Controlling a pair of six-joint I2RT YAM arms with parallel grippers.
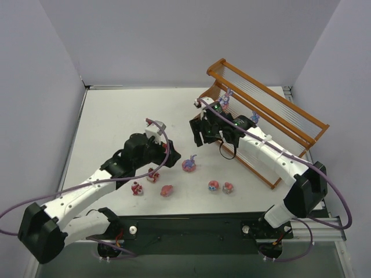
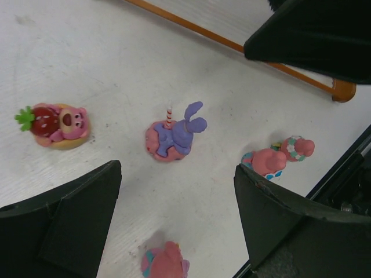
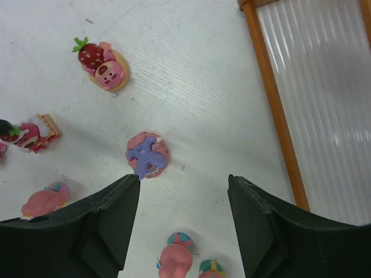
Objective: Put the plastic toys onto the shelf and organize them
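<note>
Orange-brown wooden shelf (image 1: 275, 92), three stepped tiers strung with pale rods, stands at the far right of the white table (image 1: 116, 116) in the overhead view. One purple figurine (image 1: 226, 98) and another purple figurine (image 1: 254, 117) already sit on it, and seven more plastic toys lie scattered near the arms. The left gripper (image 1: 170, 155) and right gripper (image 1: 203, 134) hover either side of a purple bunny on a round pink base (image 1: 189, 164). The left wrist view adds what the overhead cannot: jaws spread wide and empty, the bunny just ahead, a thin striped candle (image 2: 169, 114) on its base, and a strawberry-and-pink-bear figurine (image 2: 55, 124) off to one side. The right wrist view shows its own jaws also apart and empty, the same bunny just beyond one finger, the shelf's lowest rail alongside. The bunny looks light, hard and smooth, likely to tip or slip, so pinching low across the round base seems safest.
</note>
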